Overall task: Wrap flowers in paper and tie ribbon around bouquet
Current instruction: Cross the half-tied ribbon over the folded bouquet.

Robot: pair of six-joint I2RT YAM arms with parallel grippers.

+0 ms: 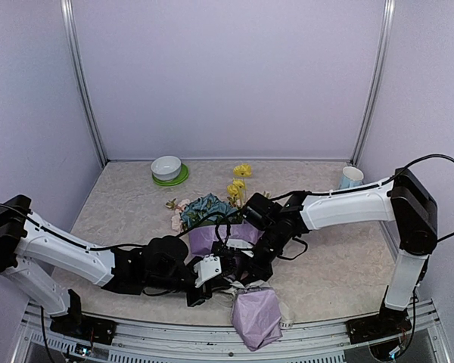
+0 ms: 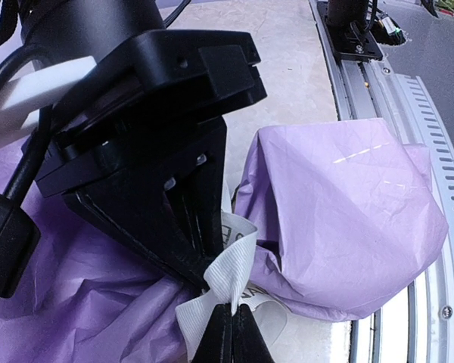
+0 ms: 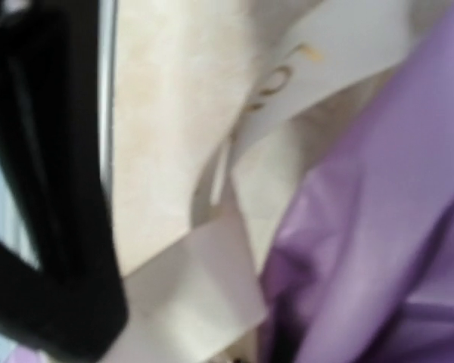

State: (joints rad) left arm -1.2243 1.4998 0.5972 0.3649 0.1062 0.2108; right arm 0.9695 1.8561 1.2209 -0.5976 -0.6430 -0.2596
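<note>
Left to right: the left gripper (image 2: 231, 308) has its fingers pressed together on the ribbon (image 2: 228, 278), a pinch only its own wrist camera shows; overhead, both arms crowd the spot. The bouquet (image 1: 209, 240) lies mid-table, flowers (image 1: 206, 208) at the far end, the paper (image 2: 340, 219) ballooning just right of those fingers. The right gripper (image 2: 199, 266) is closed, tips at the ribbon; whether it grips is unclear. Its blurred wrist view shows ribbon loops beside lilac folds.
</note>
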